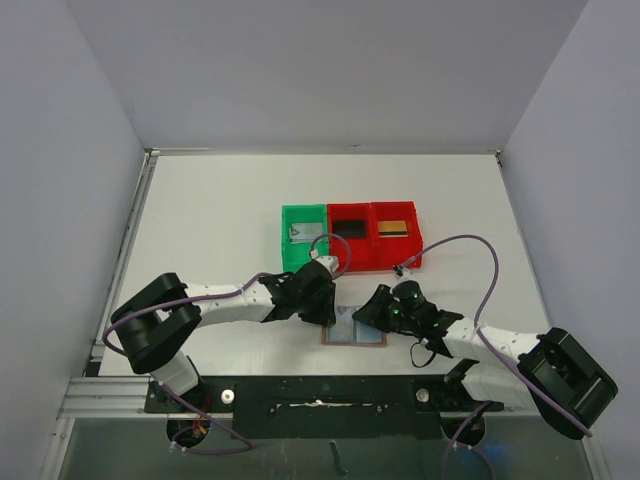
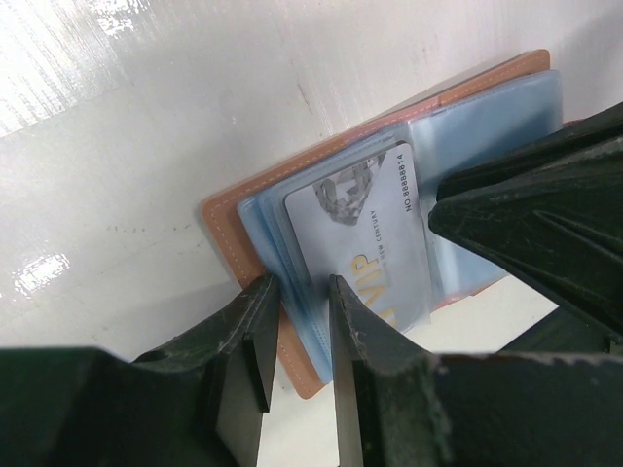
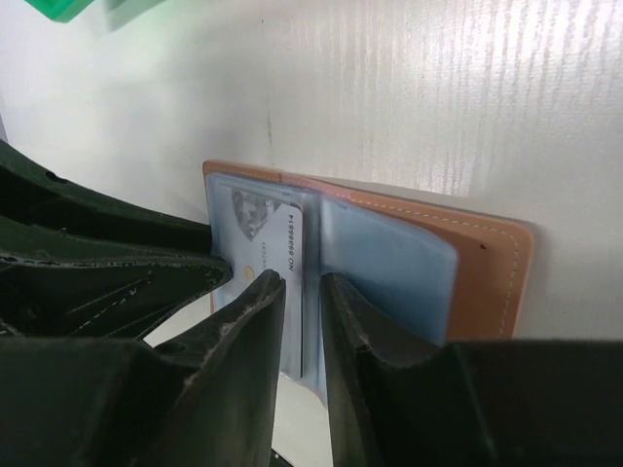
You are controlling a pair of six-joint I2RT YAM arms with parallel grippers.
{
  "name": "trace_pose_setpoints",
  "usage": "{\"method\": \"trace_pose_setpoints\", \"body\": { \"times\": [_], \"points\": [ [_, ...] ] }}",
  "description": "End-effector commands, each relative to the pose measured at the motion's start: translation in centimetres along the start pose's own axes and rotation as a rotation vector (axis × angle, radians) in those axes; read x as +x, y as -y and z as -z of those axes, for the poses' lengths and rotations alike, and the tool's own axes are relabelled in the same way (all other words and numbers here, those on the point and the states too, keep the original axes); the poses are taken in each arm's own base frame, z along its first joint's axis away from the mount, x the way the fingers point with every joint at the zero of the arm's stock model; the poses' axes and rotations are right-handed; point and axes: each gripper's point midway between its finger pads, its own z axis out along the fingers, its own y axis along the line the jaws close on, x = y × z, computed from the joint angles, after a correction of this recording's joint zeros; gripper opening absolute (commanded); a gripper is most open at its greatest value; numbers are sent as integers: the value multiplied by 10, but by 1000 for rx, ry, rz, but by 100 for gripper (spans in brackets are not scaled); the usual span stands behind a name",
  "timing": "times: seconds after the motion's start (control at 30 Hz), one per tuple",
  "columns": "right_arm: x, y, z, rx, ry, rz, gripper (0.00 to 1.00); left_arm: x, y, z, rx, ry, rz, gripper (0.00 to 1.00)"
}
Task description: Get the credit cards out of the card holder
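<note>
Black jaws of your left gripper (image 2: 302, 289) stand slightly apart over the blue sleeve edge of the card holder (image 2: 227, 226); whether they pinch it, I cannot tell. The right gripper (image 3: 302, 282) straddles the long edge of the silver-grey card (image 3: 292, 255) the same way. Just beyond both tips the card sits in its pocket. If the right jaws catch sleeve together with card, the holder may lift or slide. Well beyond is the green bin (image 1: 300, 258).

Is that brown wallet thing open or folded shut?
Open. The card holder lies spread, its blue pockets facing up, with a silver card showing inside one.
</note>
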Motion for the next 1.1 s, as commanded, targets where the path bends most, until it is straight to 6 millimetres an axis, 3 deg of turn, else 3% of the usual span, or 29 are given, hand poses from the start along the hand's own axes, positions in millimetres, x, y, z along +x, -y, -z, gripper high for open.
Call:
{"method": "trace_pose_setpoints", "body": {
  "times": [0.0,0.27,0.47,0.57,0.63,1.03,1.07],
  "points": [
    [-7,-18,0,-58,7,37,26,8,-12,-2,-45,-14,-16,24],
    [5,-18,-14,60,-57,118,25,4,-9,0,-36,-4,-19,21],
    [2,-18,-12,50,-20,96,9,4,-13,3,-56,0,-17,21],
    [0,-41,-6,-79,-19,136,0,4,-16,5,-71,3,-20,21],
    [-1,-49,-3,-125,-23,150,0,5,-16,6,-75,0,-20,21],
    [-6,-33,2,-111,-14,92,0,3,-13,6,-70,-8,-26,21],
    [-5,-30,2,-101,-17,87,4,3,-13,7,-69,-8,-27,21]
  ]
}}
